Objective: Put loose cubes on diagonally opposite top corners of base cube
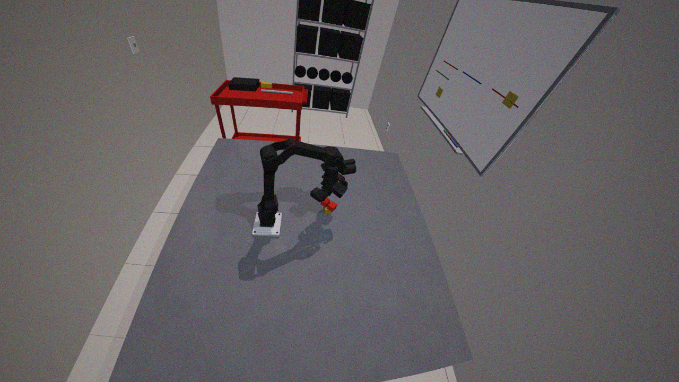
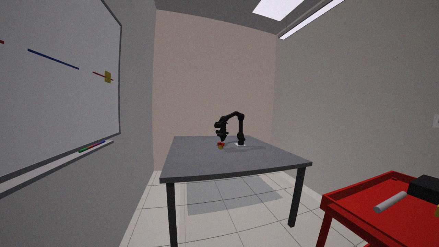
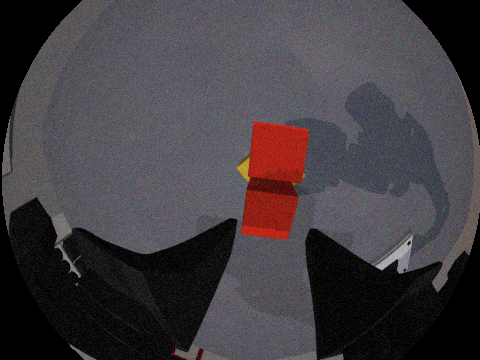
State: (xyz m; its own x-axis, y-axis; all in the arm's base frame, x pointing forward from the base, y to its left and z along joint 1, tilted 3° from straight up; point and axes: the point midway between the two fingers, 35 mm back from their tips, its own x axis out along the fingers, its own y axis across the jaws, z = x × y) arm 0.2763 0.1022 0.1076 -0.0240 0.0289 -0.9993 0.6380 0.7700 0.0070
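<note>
My gripper (image 1: 329, 193) (image 2: 222, 141) (image 3: 272, 231) is open, with its fingertips above the cubes and a gap on either side of the nearer red cube. The yellow base cube (image 1: 327, 211) (image 2: 220, 147) (image 3: 243, 168) stands on the table, mostly covered by the red cubes. One red cube (image 3: 278, 150) lies on its far side in the wrist view. The other red cube (image 3: 270, 211) sits beside it, nearer the fingers and partly shaded. They look about level. Whether a small gap parts them, and how far the nearer one overlaps the base, I cannot tell.
The arm's white base plate (image 1: 267, 231) (image 3: 395, 256) is fixed to the grey table (image 1: 303, 313) (image 2: 196, 162). A red cart (image 1: 256, 98) (image 2: 353, 221) stands off the table. A whiteboard (image 1: 522, 57) (image 2: 61, 92) hangs on the wall.
</note>
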